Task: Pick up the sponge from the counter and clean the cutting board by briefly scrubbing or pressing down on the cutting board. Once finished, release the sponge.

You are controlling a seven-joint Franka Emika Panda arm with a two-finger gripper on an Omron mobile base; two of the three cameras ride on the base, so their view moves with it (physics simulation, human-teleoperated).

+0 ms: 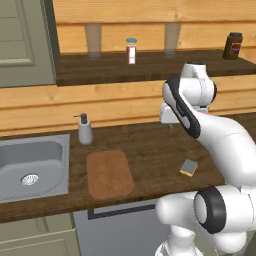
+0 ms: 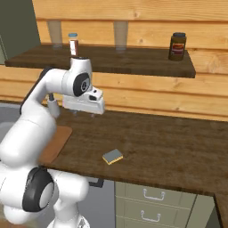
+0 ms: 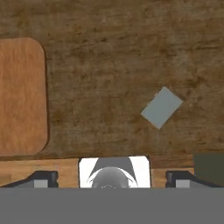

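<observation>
Two shelf jars (image 2: 177,46), labels unreadable; hand (image 2: 83,114) open.

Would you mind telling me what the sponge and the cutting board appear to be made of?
The sponge looks like soft foam: a matte grey-blue top layer over a yellow layer. The cutting board looks like wood, reddish-brown with faint grain and a dull finish, though the rendering leaves that open.

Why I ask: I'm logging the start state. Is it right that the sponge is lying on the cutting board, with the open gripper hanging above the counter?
Not quite. The sponge lies on the bare counter, well apart from the cutting board; the left base view shows dark worktop between them. The rest holds: the gripper hangs open above the counter.
</observation>
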